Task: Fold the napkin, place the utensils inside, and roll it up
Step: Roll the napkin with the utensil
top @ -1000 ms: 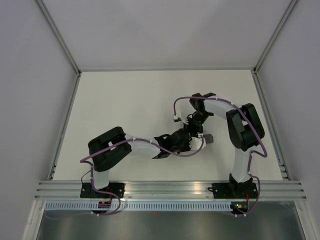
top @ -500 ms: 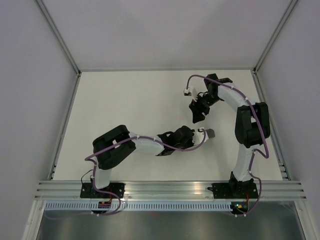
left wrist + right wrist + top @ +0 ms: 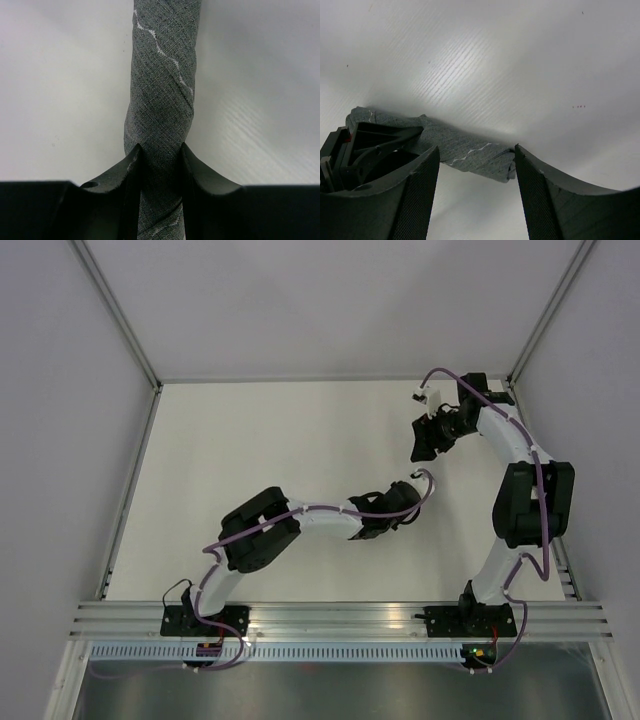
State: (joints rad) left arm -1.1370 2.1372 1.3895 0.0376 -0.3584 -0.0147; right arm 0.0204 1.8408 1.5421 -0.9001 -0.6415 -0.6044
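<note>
The napkin (image 3: 162,90) is a tight dark grey roll with a pale stitched line winding round it. My left gripper (image 3: 159,152) is shut on the roll near one end, a finger (image 3: 131,167) on each side. In the top view the left gripper (image 3: 398,502) is at the table's middle right and hides the roll. The right wrist view shows the roll (image 3: 470,150) low against the white table, with the left gripper (image 3: 365,150) at its left end. My right gripper (image 3: 425,440) is open and empty, apart from the roll, at the back right. No utensil shows.
The white table (image 3: 260,450) is walled by pale panels with metal corner posts (image 3: 120,320). An aluminium rail (image 3: 330,618) runs along the near edge by both arm bases. Purple cables loop along both arms.
My right arm has swung away from the roll to the back right, its gripper open. My left arm has stretched further right and back, still holding the rolled napkin.
</note>
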